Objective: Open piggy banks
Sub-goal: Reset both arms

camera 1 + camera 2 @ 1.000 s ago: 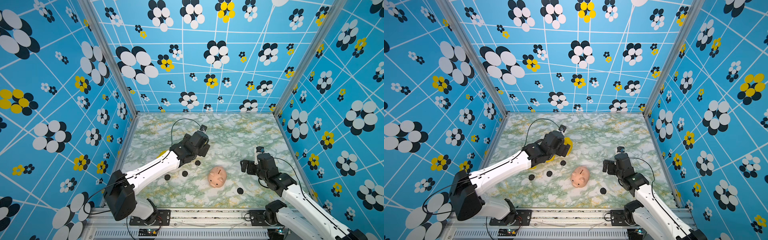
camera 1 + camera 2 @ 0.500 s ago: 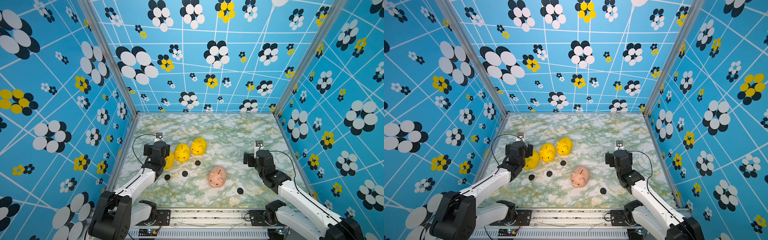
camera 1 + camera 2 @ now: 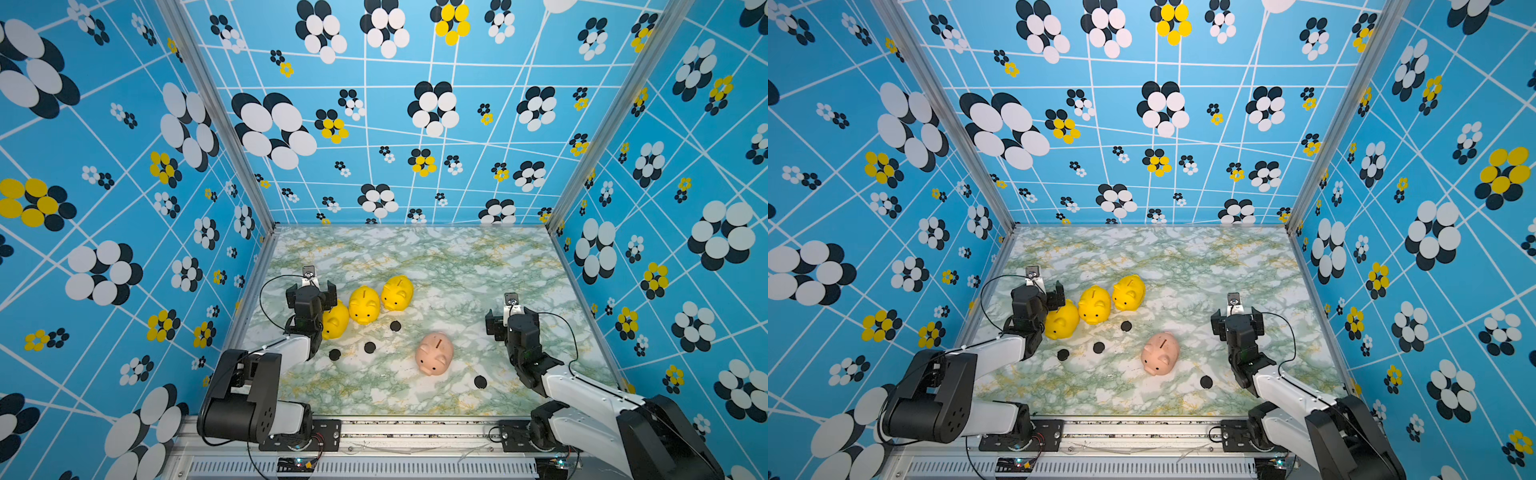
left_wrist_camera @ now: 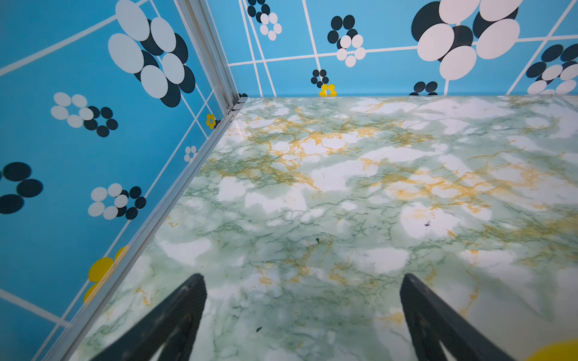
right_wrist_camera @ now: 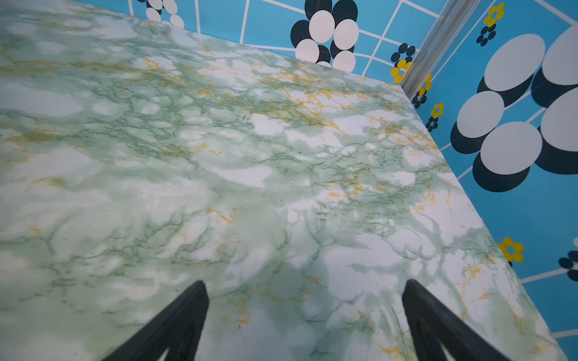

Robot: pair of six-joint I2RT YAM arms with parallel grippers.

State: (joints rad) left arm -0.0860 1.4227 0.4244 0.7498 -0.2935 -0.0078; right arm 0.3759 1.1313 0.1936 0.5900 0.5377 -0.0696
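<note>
The left gripper (image 4: 301, 278) hangs spread and empty just beside a row of three yellow piggy banks (image 3: 365, 304). The right gripper (image 5: 305, 282) is likewise spread and empty. The pink piggy bank (image 3: 434, 353) stands upright mid-worktop (image 3: 457, 270) among loose black discs (image 3: 369, 347).

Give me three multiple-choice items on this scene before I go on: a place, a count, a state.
1. Where is the pink piggy bank? A. in the yellow row B. alone, apart from the yellow row C. in a gripper
2. How many yellow piggy banks? A. two B. three C. four
3. The left gripper is: A. open, empty B. shut, empty C. shut on a piggy bank
B: it stands by itself. B: three side by side. A: spread fingers, only table between.
</note>
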